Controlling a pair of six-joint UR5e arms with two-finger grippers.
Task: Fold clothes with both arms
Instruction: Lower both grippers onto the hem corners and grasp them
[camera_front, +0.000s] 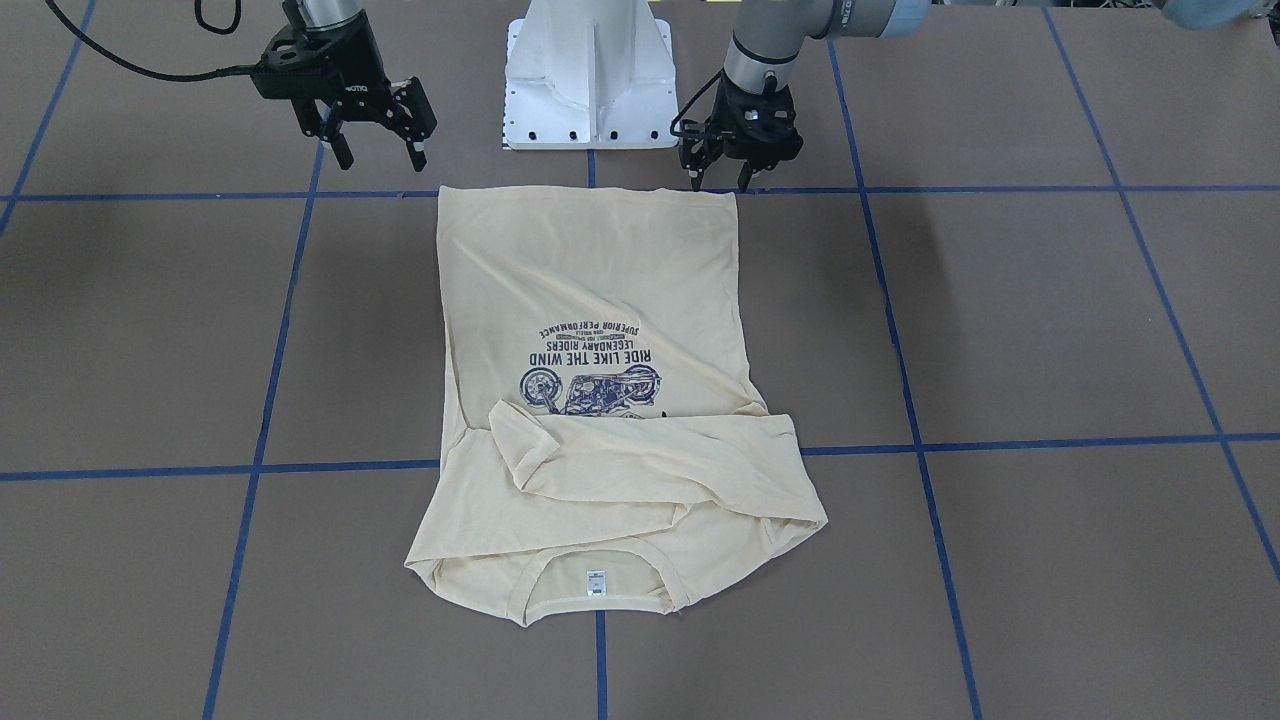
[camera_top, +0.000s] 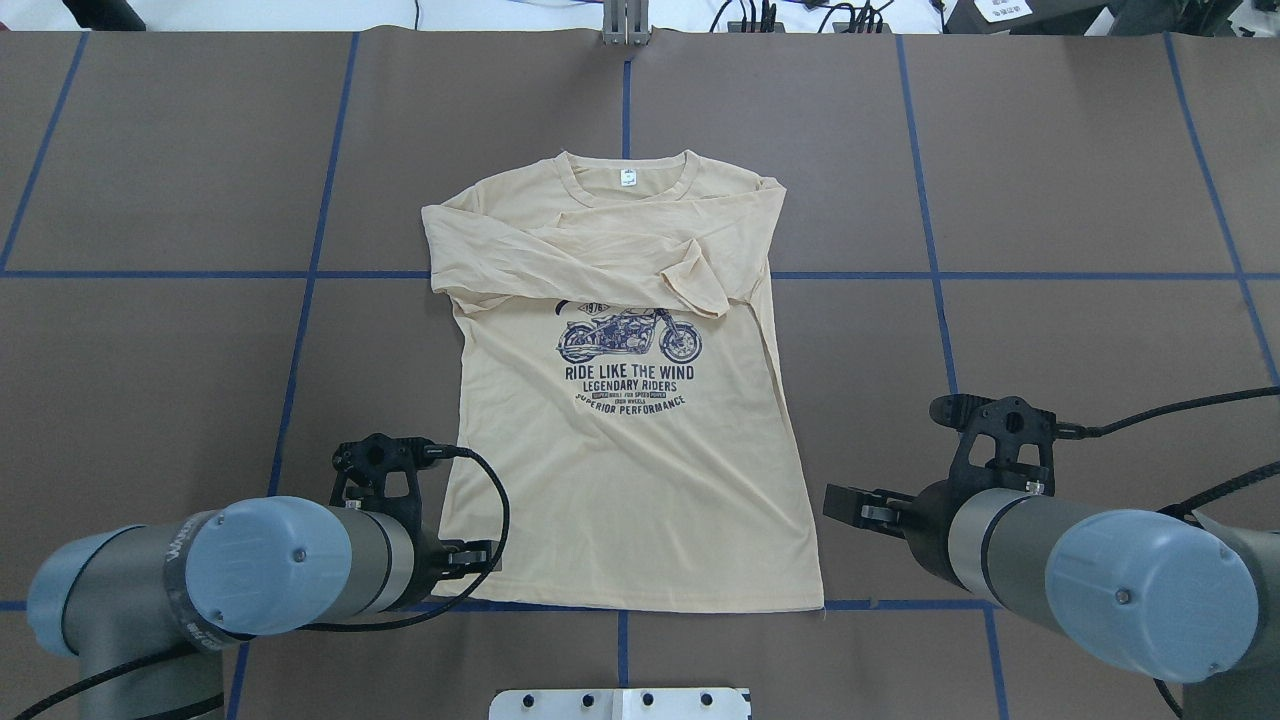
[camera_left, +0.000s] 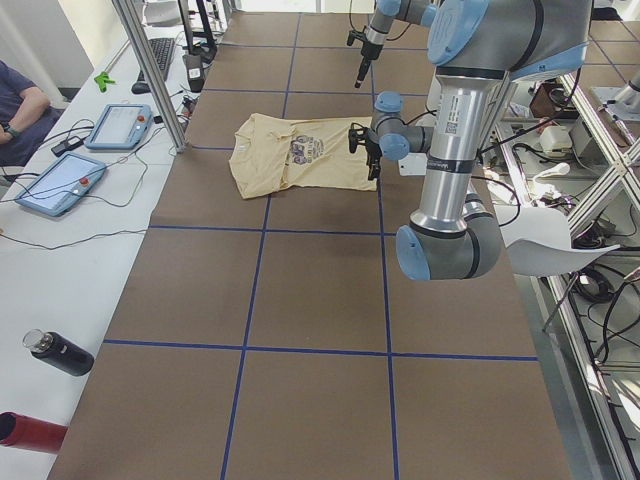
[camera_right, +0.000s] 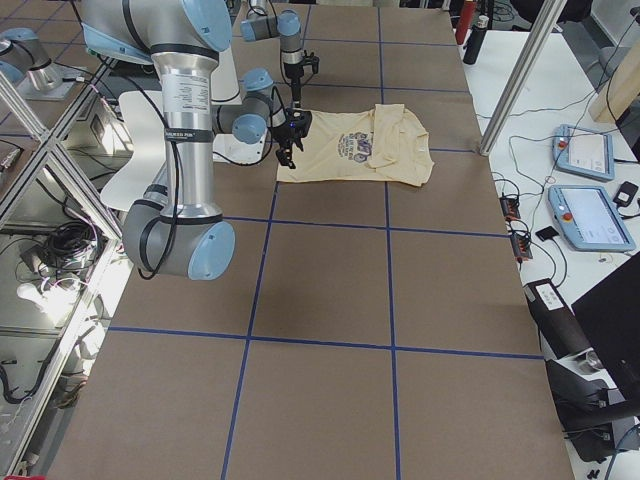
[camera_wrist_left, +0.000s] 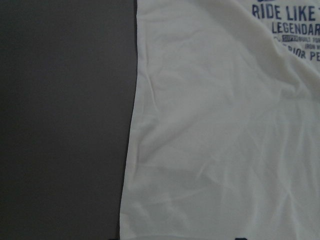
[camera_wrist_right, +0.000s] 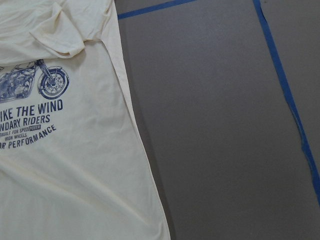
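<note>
Showing one T-shirt (camera_top: 620, 470), two end effectors (camera_front: 380, 155) (camera_front: 720, 183)

The folded sleeves (camera_front: 650, 455) hide the upper part of the motorcycle print (camera_front: 590, 388). Lettering on the neck label (camera_front: 596, 582) is too small to read. From overhead, the left gripper (camera_top: 476, 556) sits mostly in view beside its own arm (camera_top: 290, 565).

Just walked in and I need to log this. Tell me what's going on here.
A robot is folding a cream long-sleeved T-shirt. It lies flat, print up, sleeves folded across the chest. The left gripper hangs open at one hem corner; the right gripper hangs open just off the other corner. Neither holds the cloth.
</note>
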